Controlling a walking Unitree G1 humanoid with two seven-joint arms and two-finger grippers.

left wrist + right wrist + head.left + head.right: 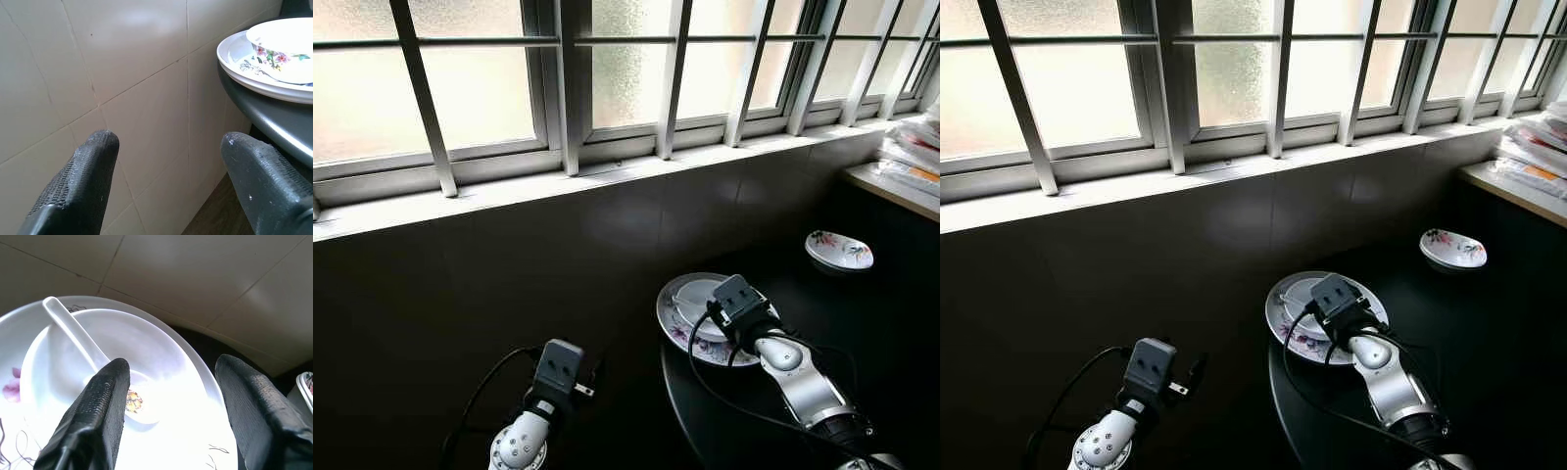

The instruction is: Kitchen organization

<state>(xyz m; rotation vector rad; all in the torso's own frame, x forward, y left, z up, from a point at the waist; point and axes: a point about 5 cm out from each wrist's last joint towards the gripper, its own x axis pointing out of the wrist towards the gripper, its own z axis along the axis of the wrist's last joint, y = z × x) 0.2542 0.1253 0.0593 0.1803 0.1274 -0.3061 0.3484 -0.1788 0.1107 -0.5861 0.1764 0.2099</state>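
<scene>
A floral plate [677, 331] sits on the dark round table [862, 323] near the tiled wall. On it stands a white bowl [161, 347] with a white ceramic spoon [73, 335] lying inside. My right gripper [171, 367] hovers open just above the bowl, its fingers [105, 401] straddling the spoon's scoop end without touching it. My left gripper [168, 141] is open and empty, low to the left of the table, facing the wall tiles; the plate [254, 78] and bowl [283, 49] lie off to its side.
A small floral dish [839, 250] rests further back right on the table. Packets are stacked on a counter [901, 181] at the far right. The tiled wall [509, 264] under the window sill [607, 176] stands close ahead.
</scene>
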